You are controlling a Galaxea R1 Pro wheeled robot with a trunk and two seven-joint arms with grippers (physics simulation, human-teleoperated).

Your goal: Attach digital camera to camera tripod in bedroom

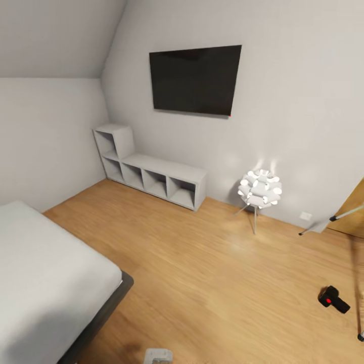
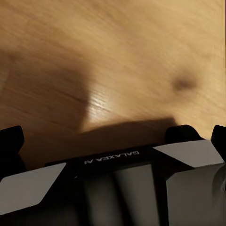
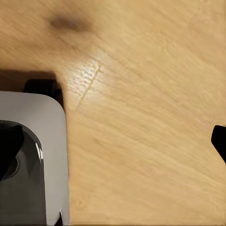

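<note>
The left hand (image 2: 113,136) points down at the light wood floor (image 2: 117,56); its two dark fingertips (image 2: 10,139) stand far apart at the frame's edges with bare boards between them, so it is released and grasps nothing. The right hand (image 3: 136,106) likewise looks at bare floor, one black fingertip (image 3: 42,87) at one side and another at the far edge, spread wide and holding nothing. In the head view the digital camera (image 1: 333,299) lies on the floor at the right, its red dot facing up. Just beside it, at the right border, silver legs of the camera tripod (image 1: 348,214) cross the frame, one black foot touching the floor near the camera. Farther off stand a glowing ball lamp (image 1: 260,189), a low white cubby shelf (image 1: 151,172) against the wall under a black television (image 1: 196,80), and at the left a grey-framed bed (image 1: 45,273).
</note>
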